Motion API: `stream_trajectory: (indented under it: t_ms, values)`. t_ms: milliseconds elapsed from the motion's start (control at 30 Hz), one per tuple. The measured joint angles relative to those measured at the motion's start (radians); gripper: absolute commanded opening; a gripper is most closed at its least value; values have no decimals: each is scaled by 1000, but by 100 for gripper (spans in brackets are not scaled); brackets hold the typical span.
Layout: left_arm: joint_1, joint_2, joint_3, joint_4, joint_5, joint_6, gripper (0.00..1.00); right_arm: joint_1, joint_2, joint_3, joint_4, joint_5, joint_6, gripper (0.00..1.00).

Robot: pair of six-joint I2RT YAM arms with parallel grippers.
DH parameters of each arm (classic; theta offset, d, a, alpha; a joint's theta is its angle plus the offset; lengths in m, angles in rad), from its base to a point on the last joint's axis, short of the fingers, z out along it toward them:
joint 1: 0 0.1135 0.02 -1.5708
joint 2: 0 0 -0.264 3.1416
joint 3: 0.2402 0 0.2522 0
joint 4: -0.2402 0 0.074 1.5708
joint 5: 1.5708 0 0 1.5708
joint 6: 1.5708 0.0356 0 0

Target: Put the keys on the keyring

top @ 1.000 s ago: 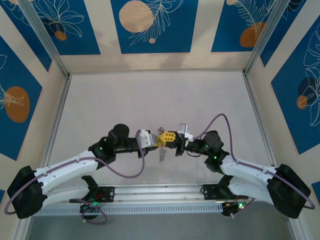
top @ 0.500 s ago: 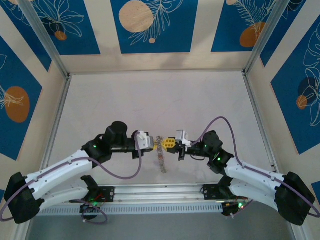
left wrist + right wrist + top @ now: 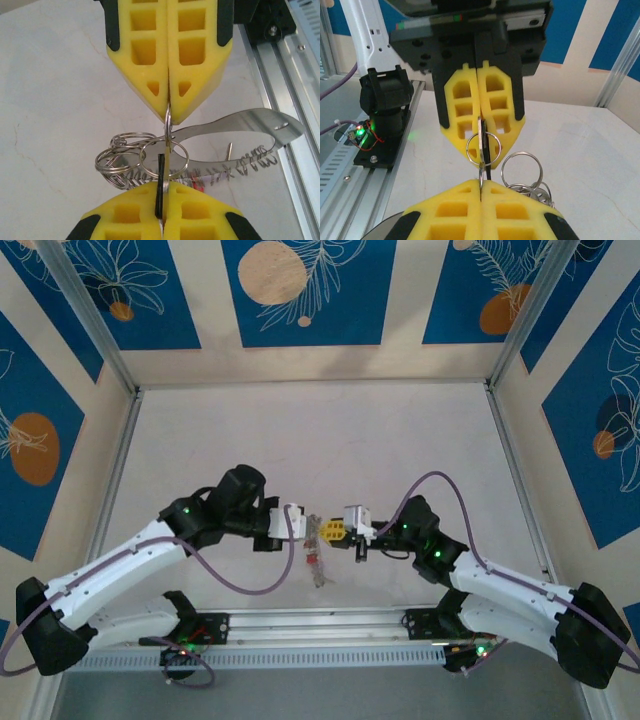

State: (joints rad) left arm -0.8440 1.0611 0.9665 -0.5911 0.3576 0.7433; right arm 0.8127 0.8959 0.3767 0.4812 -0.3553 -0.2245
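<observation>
My two grippers meet tip to tip above the table's near middle. The left gripper is shut on a thin black-headed key, seen edge-on. Facing it, the right gripper is shut on a keyring standing edge-on between its yellow pads. A round split ring hangs where the two meet. A bunch of further rings, toothed silvery keys and a red tag dangles below.
A long flat silvery metal tag belongs to the bunch. The aluminium rail with the arm bases runs along the near edge. Frame posts and patterned walls bound the pale table on three sides.
Both grippers, still shut and tip to tip, have drifted a little towards the near edge and left. The hanging bunch went with them.
</observation>
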Motion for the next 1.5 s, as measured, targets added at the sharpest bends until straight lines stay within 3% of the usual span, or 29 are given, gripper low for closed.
stream_trajectory:
  t_ms: [200, 367, 567, 800, 1000, 1500]
  values:
    - [0, 76, 130, -194, -59, 125, 0, 39, 66, 28, -18, 34, -39, 0]
    - [0, 126, 190, -269, -110, 206, 0, 35, 98, 18, 24, 55, -33, 22]
    - [-8, 142, 254, -293, -193, 321, 0, -28, 61, -49, 45, 59, -10, 35]
    - [-51, 215, 334, -293, -371, 480, 0, -146, -83, -73, 26, 51, 14, 48]
    - [-94, 255, 358, -278, -509, 634, 0, -221, -110, -107, 20, 46, 42, 54]
    - [-154, 264, 291, 9, -734, 1013, 0, -314, -323, -237, 23, 288, 142, 70]
